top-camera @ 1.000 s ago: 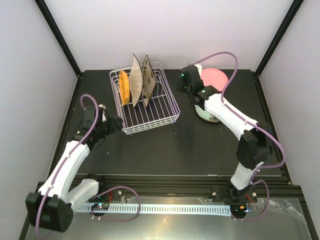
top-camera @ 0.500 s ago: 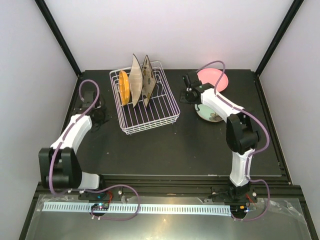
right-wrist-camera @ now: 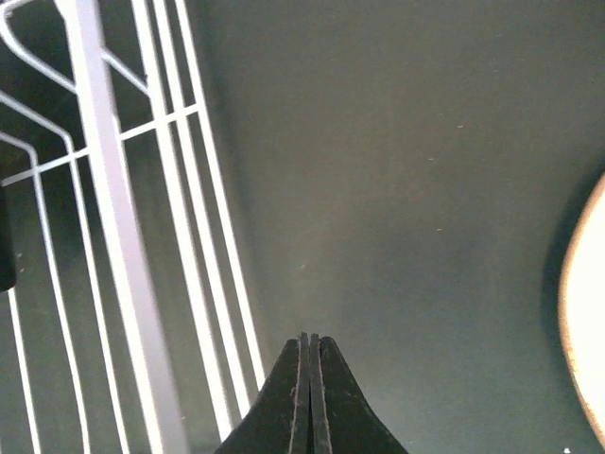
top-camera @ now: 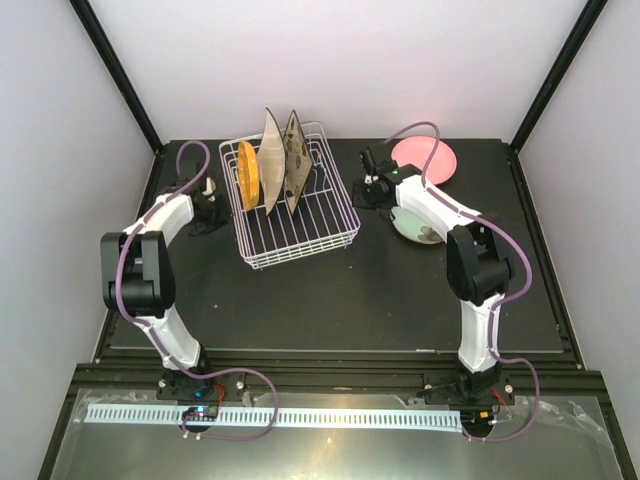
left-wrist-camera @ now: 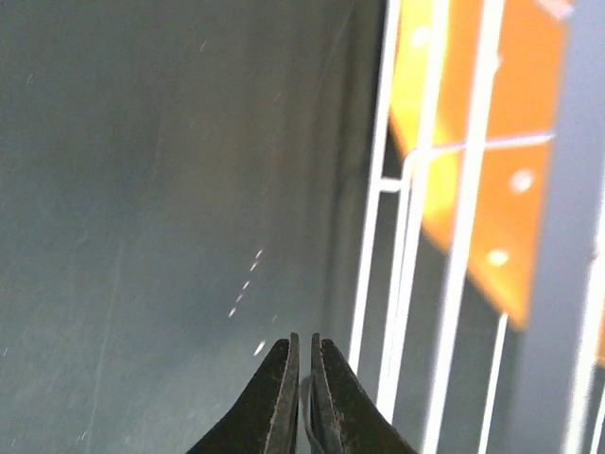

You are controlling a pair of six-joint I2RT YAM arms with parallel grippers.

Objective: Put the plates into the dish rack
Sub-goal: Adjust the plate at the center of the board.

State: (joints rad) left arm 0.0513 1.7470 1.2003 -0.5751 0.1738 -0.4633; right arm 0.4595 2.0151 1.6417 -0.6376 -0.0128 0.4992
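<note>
White dish rack [top-camera: 300,215], orange plate [top-camera: 248,175] and pink plate [top-camera: 415,156] contrast with black table [top-camera: 330,300].

This is a robotics lab test cell, not a kitchen: a matte black tabletop [top-camera: 330,300] is boxed in by plain white panel walls [top-camera: 330,60] set between black frame posts [top-camera: 115,70]. The left arm [top-camera: 150,230] and right arm [top-camera: 440,210], both white and black, stand on a metal rail [top-camera: 350,416] at the near edge, with purple cables [top-camera: 418,125] looping off them. The one domestic touch is a white wire dish rack [top-camera: 300,225] with plates [top-camera: 270,160] standing in it.
</note>
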